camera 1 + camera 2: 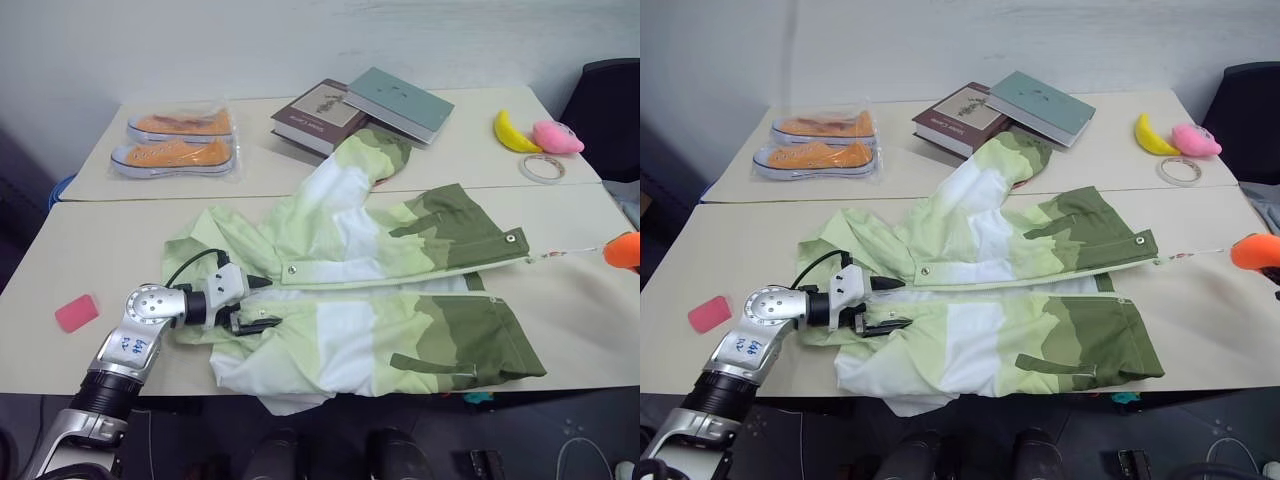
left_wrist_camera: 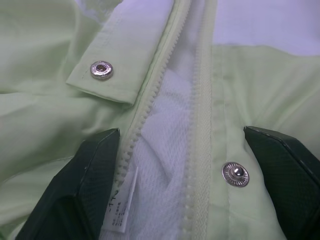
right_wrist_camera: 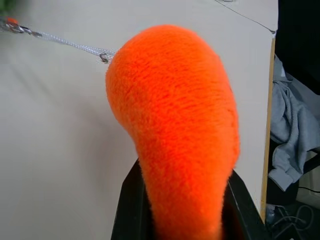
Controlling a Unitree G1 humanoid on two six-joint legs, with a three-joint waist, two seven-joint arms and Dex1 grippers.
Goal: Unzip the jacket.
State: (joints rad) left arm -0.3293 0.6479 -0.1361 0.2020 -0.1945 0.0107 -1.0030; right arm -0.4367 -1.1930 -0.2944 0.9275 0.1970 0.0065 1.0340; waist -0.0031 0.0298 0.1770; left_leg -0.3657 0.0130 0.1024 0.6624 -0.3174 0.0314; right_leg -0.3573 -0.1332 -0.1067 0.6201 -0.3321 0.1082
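Orange sneakers [image 1: 172, 142] bagged beside stacked books [image 1: 362, 112]; banana toy [image 1: 512, 133], pink plush [image 1: 557, 136], tape roll [image 1: 541, 168] together; pink eraser [image 1: 77, 312] apart.

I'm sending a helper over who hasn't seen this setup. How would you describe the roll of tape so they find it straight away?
Start at the far table, the one behind the jacket. Go to its right end, where a yellow banana toy and a pink plush lie. The tape roll lies just in front of them: a flat, pale ring with a hole in its middle, the only ring-shaped thing there.
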